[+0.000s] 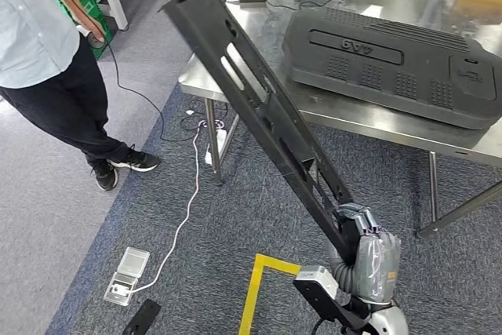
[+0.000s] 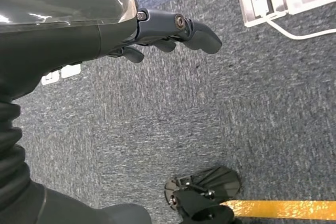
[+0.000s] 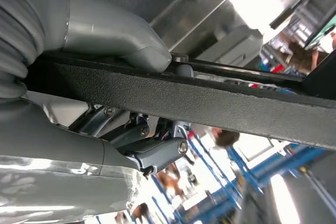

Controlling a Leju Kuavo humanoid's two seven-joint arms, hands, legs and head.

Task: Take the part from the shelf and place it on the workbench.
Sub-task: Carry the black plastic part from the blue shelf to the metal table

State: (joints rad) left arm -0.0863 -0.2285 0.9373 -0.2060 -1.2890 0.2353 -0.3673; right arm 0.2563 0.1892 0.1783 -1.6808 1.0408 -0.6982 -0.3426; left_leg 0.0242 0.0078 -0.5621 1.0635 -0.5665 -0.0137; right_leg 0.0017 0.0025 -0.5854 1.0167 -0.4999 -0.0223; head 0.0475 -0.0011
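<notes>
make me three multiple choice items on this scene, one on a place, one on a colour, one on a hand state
1. Where does the large black moulded panel lie?
A. on the steel workbench
B. on the carpet
C. on the stool

2. What colour is the tape corner on the floor?
A. red
B. yellow
C. white

3. What is the right hand doing?
A. hanging with nothing in it
B. pressing on the workbench
C. gripping the lower end of the long black part

Answers: 1 A, the panel rests flat on the metal top. 2 B, the tape on the carpet is yellow. 3 C, the right wrist view shows thumb and fingers closed on the part, which slants up towards the bench.
</notes>
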